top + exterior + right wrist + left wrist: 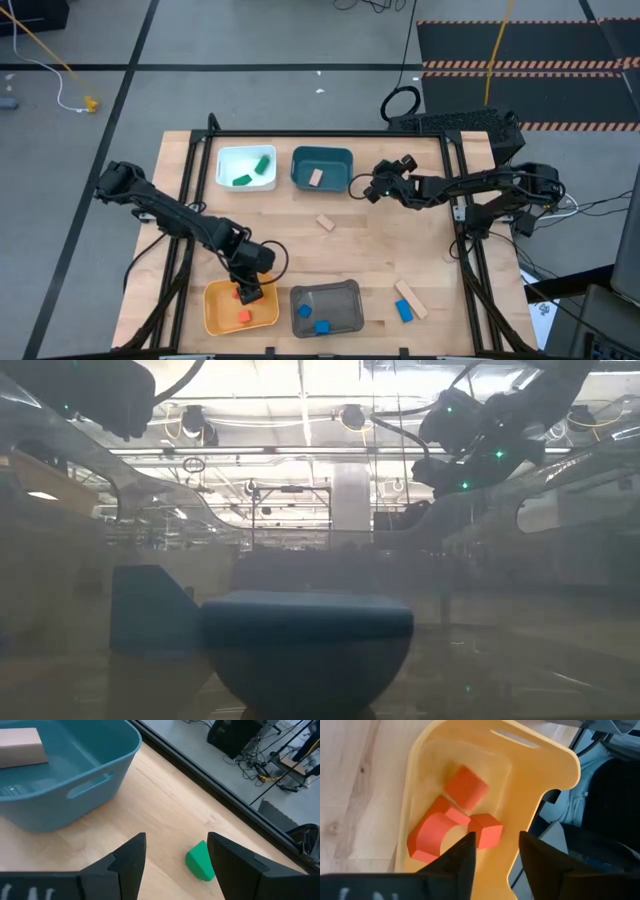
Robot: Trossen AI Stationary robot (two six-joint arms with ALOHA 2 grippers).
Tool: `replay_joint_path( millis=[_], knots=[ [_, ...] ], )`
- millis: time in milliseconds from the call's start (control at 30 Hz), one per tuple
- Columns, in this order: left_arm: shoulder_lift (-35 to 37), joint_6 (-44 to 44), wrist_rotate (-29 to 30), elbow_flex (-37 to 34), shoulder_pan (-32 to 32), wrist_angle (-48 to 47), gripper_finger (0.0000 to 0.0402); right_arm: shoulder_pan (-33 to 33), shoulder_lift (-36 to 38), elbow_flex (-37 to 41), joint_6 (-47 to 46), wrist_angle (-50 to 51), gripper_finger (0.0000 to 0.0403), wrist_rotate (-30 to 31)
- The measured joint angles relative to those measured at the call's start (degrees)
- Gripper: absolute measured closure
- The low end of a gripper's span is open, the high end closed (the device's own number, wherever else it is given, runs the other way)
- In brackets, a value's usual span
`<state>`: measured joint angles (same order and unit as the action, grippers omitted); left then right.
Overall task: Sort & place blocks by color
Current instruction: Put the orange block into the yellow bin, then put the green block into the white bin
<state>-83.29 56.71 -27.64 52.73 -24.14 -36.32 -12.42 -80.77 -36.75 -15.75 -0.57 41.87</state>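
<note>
My left gripper (247, 292) (496, 846) stands open over the yellow bin (215, 318) (530, 785) at the near left. In the bin lie three orange blocks: a cube (465, 785), an arch-shaped piece (431, 834) and a small cube (486, 830). My right gripper (368, 188) (175, 851) is open above the table, just right of the teal bin (322, 168) (95, 780). That bin holds a tan block (20, 747). A green block (199, 861) rests on the wood past the right gripper's fingertips. My left gripper has one fingertip (469, 842) by the small orange cube, which lies on the bin's floor. Whether the fingertip touches the cube I cannot tell. Nothing is between the two fingers.
A white bin (246, 167) with green blocks stands at the far left, and a grey bin (326, 308) with blue blocks at the near middle. Loose on the table are tan blocks (325, 222) (411, 299) and a blue block (403, 312).
</note>
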Motion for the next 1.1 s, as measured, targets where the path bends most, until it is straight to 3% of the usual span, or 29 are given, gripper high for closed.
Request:
replay_joint_path(
  millis=[233, 500, 800, 1100],
  knots=[
    [0.0, -0.1, -2.7, 0.0, 1.8, -0.4, 0.0208, -2.9, 0.0, 0.0, 0.4, -0.8, 0.02, -1.7],
    [5.5, -0.7, -3.6, 0.0, 5.2, -0.5, 0.0222, -13.2, 0.0, 0.0, 2.0, -1.7, 0.0199, -18.0],
    [14.9, -6.6, 1.1, 0.0, 14.8, 0.8, 0.0236, -25.8, 0.0, 0.0, 7.7, -1.6, 0.0188, -41.9],
    [20.0, -18.7, 3.9, 0.0, 25.0, 9.2, 0.0231, -31.5, 0.0, 0.0, 17.2, -0.1, 0.0185, -43.5]
  ],
)
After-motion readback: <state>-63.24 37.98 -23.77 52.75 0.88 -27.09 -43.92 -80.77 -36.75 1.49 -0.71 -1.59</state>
